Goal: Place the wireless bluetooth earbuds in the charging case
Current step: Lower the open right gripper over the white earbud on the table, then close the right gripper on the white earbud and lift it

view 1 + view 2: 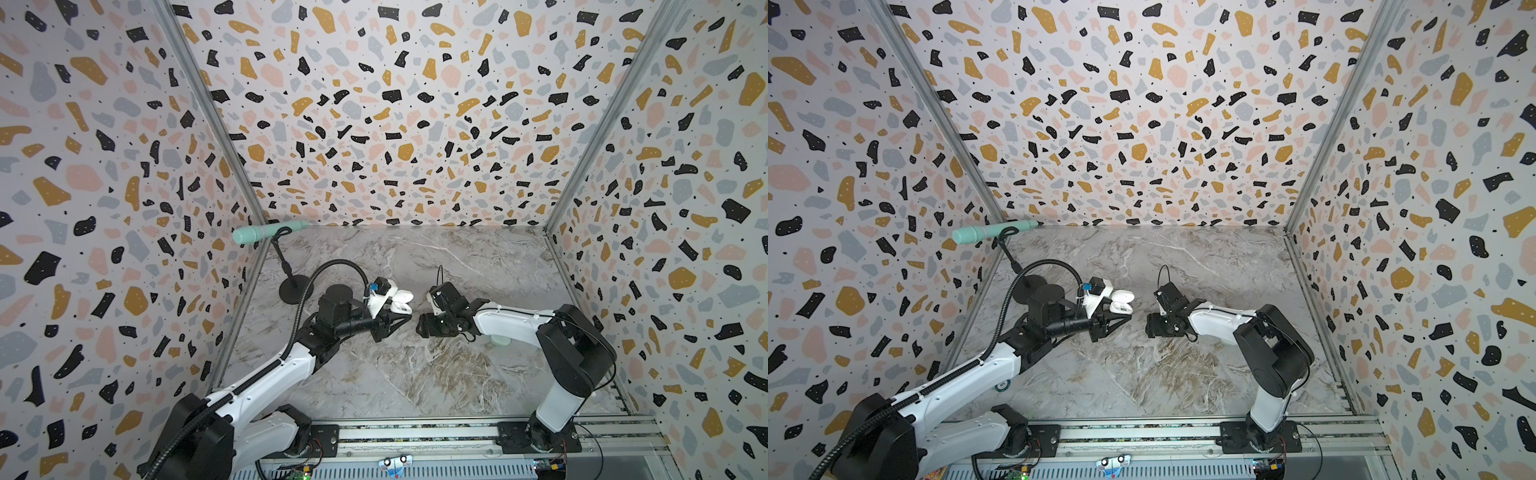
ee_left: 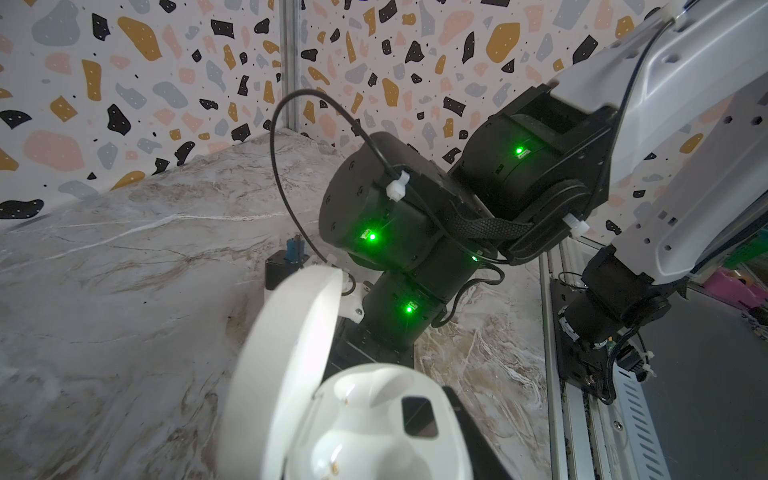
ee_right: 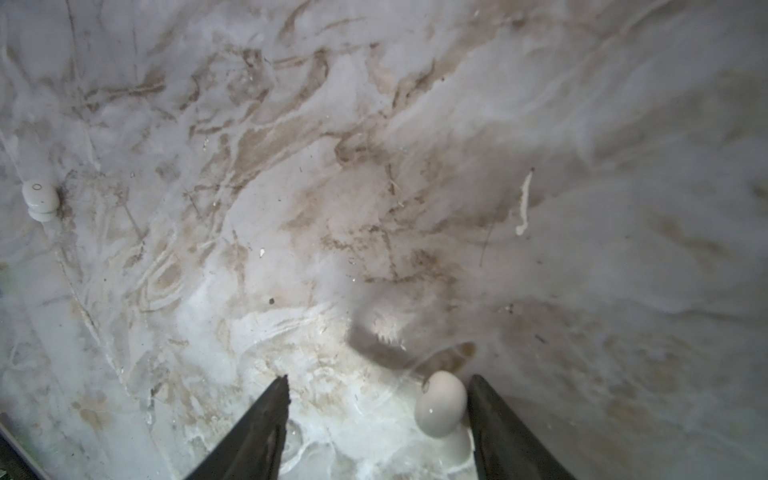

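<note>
Your left hand [image 1: 406,319] grips one open charging case [image 2: 374,415]. Your right hand [image 3: 379,377] stands open around one earbud [image 3: 440,403]; a second earbud [image 3: 41,199] lies well apart.

Both top views look steeply down from high up front on nearly the same full scene, the left wrist cam sits right over the charging case [image 2: 365,424] facing the right arm [image 2: 415,216], and the right wrist cam stares down at the worktop [image 3: 415,166] close-up.

place: robot test booth | cues: terrazzo-print walls [image 1: 374,104], marble tabletop [image 1: 415,374], arm-mounting rail [image 1: 415,440], microphone [image 1: 266,230]
</note>
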Controlling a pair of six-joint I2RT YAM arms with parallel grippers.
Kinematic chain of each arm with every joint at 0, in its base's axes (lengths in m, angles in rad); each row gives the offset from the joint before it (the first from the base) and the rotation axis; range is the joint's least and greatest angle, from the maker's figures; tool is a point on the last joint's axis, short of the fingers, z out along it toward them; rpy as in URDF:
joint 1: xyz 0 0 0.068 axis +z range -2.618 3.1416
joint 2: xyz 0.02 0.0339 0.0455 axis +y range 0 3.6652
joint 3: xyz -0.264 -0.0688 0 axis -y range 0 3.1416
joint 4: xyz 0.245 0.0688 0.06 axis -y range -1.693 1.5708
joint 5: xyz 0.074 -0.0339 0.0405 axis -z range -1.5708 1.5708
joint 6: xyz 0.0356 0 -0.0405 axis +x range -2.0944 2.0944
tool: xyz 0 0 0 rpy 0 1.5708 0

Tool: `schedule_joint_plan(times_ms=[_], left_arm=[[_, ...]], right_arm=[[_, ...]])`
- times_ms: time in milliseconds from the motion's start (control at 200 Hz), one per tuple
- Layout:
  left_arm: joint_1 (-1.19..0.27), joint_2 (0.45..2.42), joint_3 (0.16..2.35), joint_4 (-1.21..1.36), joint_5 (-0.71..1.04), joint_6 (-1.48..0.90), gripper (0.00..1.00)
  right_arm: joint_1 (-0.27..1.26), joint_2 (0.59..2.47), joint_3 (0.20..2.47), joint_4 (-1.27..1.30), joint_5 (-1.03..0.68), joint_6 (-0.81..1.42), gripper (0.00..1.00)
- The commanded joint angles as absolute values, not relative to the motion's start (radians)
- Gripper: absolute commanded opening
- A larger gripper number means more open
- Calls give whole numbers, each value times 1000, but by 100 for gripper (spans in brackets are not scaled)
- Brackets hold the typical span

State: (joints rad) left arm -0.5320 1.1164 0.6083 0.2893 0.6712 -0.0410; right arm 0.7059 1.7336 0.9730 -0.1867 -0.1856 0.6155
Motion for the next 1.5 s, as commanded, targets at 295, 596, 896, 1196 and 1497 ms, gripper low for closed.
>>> schedule_joint_plan(times_ms=[295,596,896,1196,1497], left_arm=[[-527,1089,621,303,677,-34,12],[-517,1034,595,258,635,-80,11],[-513,1025,598,266,661,-80,11],[-509,1012,600,258,672,-72,11],[-508,1009,598,258,674,-72,11]], right_arm=[[699,1778,1089,-422,-99,560,59],[712,1785,1127,-465,-64,593,46],[738,1850,1211,-554,3,579,41],[759,1890,1244,-605,35,578,35],[767,1925,1255,-623,43,567,26]])
